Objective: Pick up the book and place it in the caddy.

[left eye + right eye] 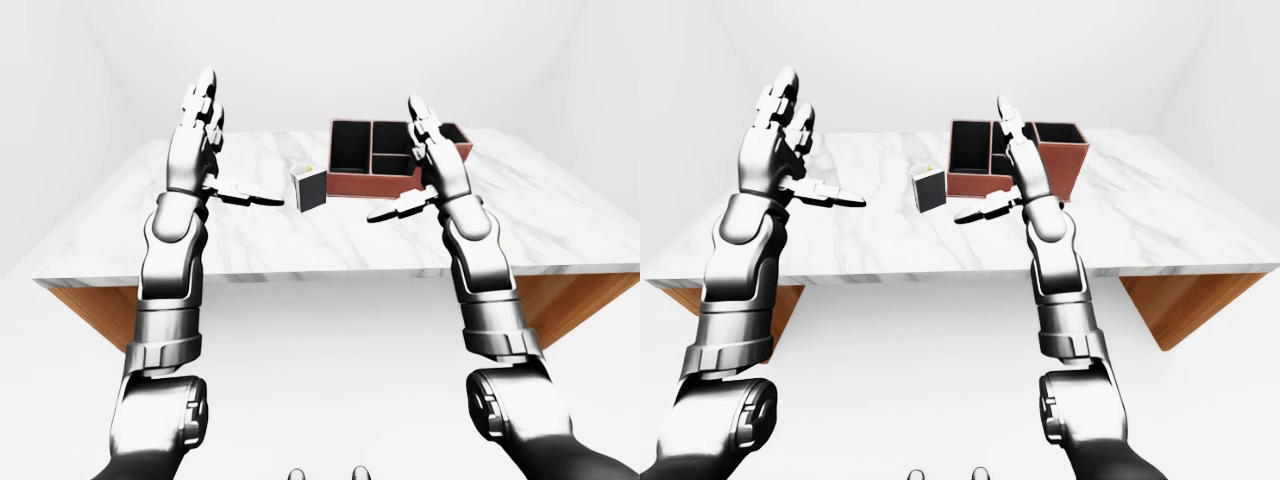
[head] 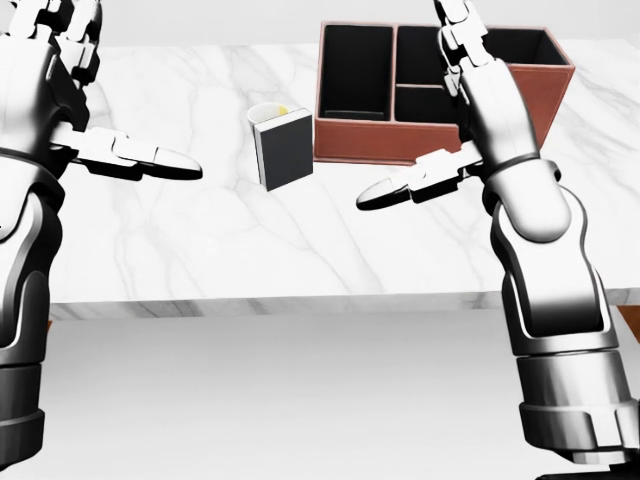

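Marble table (image 2: 200, 250) is below 2 raised hands, both spread wide and holding nothing: left hand (image 1: 200, 125), right hand (image 1: 425, 135). Between them the book (image 2: 285, 150) stands upright, touching a white cup (image 2: 266, 112); a push from either side could tip both. Farther, the caddy (image 2: 440, 142) waits. No writing can be read.

No readable text, label, brand, number or sign anywhere. Plain dark cover on the book (image 2: 285, 150), bare brown walls on the caddy (image 2: 385, 140) at its 3 o'clock, unmarked marble on the counter (image 2: 200, 240).
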